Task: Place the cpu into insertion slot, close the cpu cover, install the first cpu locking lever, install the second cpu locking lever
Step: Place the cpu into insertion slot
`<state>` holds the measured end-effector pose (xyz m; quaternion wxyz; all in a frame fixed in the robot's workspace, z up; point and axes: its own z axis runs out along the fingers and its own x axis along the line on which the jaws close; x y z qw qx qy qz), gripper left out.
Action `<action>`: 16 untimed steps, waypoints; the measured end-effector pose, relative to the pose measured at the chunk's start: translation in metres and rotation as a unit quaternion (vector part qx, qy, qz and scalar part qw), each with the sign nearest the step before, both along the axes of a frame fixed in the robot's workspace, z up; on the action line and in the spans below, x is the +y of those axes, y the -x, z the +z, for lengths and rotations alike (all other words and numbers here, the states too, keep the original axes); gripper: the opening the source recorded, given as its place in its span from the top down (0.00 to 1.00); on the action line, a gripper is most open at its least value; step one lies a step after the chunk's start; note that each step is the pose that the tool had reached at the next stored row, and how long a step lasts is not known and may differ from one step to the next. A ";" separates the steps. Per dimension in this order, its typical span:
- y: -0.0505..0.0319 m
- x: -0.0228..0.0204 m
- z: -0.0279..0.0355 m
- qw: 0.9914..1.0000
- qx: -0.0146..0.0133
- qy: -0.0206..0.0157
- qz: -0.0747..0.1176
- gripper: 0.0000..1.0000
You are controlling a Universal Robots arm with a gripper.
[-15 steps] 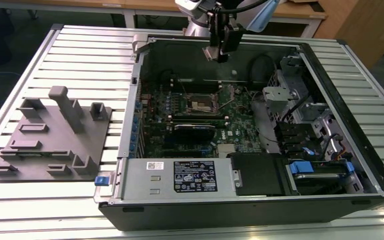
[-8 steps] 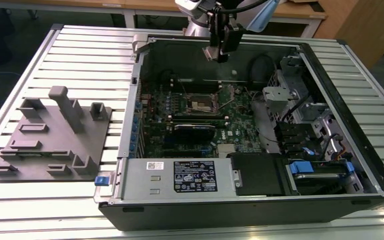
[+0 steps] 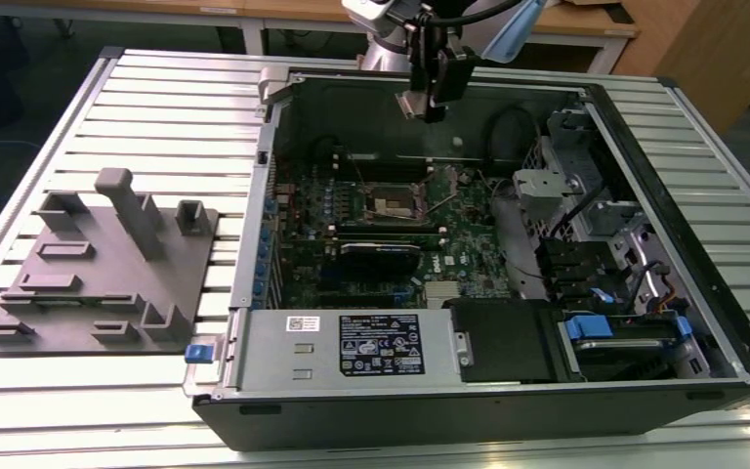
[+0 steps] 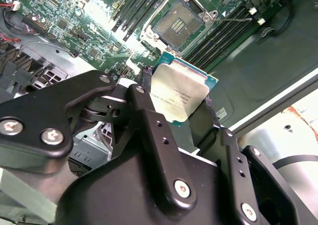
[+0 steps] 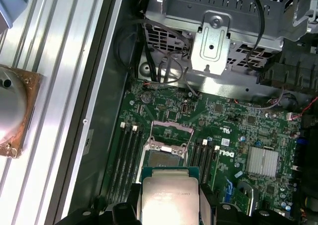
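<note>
Hand (image 4: 176, 105) with cpu (image 4: 180, 92) above open insertion slot (image 4: 178, 24)

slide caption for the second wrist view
The black end effector grips the small flat square silver-topped cpu, clear of the empty square dark-framed insertion slot on the green circuit board.

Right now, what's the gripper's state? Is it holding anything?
The gripper is closed on the cpu, holding it clear of the insertion slot, which has no chip in it.
</note>
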<state>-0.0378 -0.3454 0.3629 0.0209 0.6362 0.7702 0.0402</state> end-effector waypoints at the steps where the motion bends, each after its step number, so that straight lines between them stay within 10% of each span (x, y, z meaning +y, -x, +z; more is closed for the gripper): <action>1: 0.0000 0.0000 -0.0001 1.000 0.000 0.000 -0.003 0.46; 16: 0.0004 0.0000 -0.0061 0.999 0.001 0.000 -0.034 0.46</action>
